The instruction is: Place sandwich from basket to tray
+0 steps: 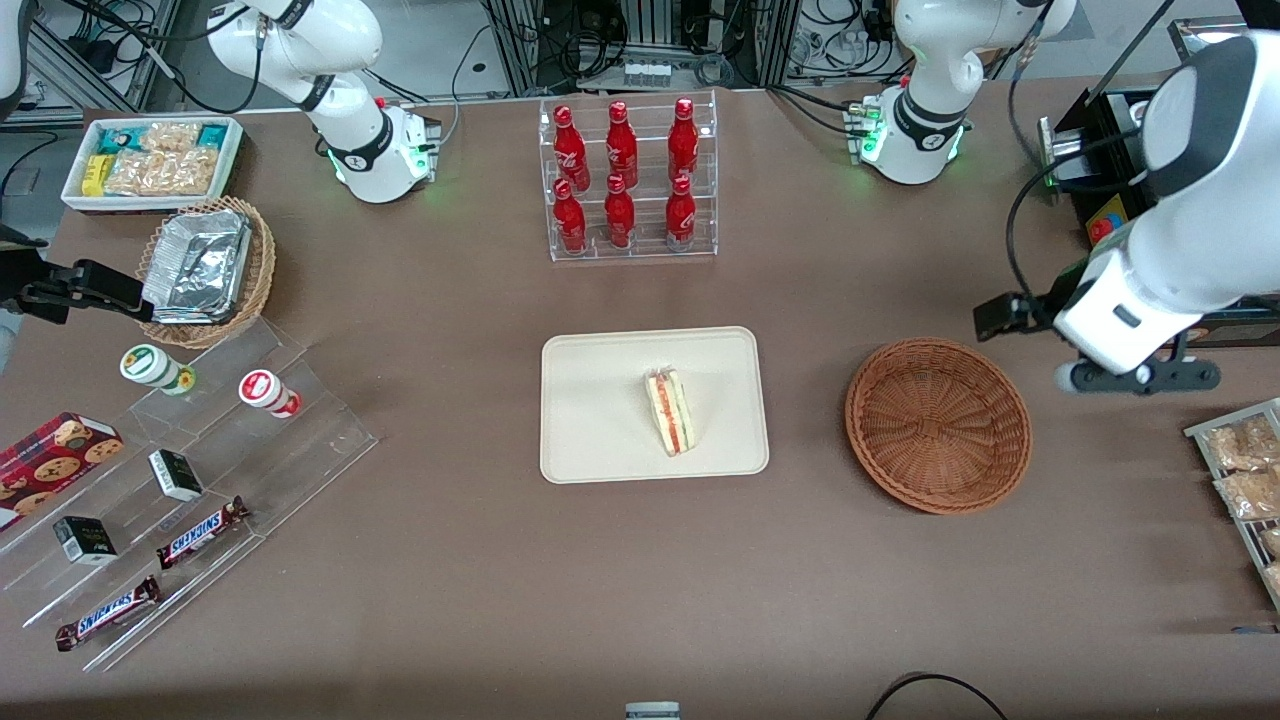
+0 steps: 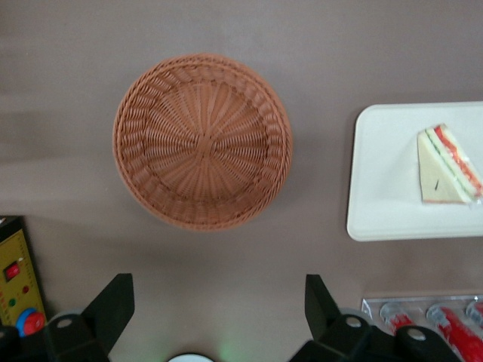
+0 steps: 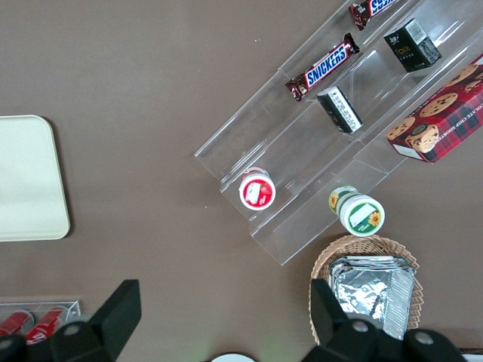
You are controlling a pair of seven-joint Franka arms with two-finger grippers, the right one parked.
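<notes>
Front view: the brown table (image 1: 640,600) carries the tray, the basket and several display stands.
Sandwich (image 1: 671,411): it lies on the tray, a little off the tray's middle toward the working arm's end, its red and white filling edge showing; in the left wrist view the sandwich (image 2: 447,166) lies flat as a triangular wedge.
Tray (image 1: 600,440): cream, rectangular, at the middle of the table; apart from the sandwich its surface is bare.
Basket (image 1: 938,424): round reddish-brown wicker, well apart from the tray toward the working arm's end of the table; nothing lies in it, as the left wrist view of the basket (image 2: 202,140) confirms.
Gripper (image 2: 219,317): the two black fingers stand wide apart with nothing between them, raised above bare table near the basket rim; in the front view the gripper (image 1: 1010,315) hangs above the table just beside the basket, farther from the front camera than the basket's middle.
Bottle rack (image 1: 628,180): clear tiered stand with six red bottles, farther from the front camera than the tray.
Parked arm's end: a lighter wicker basket with foil containers (image 1: 205,270), a white bin of snack packets (image 1: 152,160), and a clear stepped stand (image 1: 190,490) holding Snickers bars (image 1: 203,532), small boxes and two cups.
</notes>
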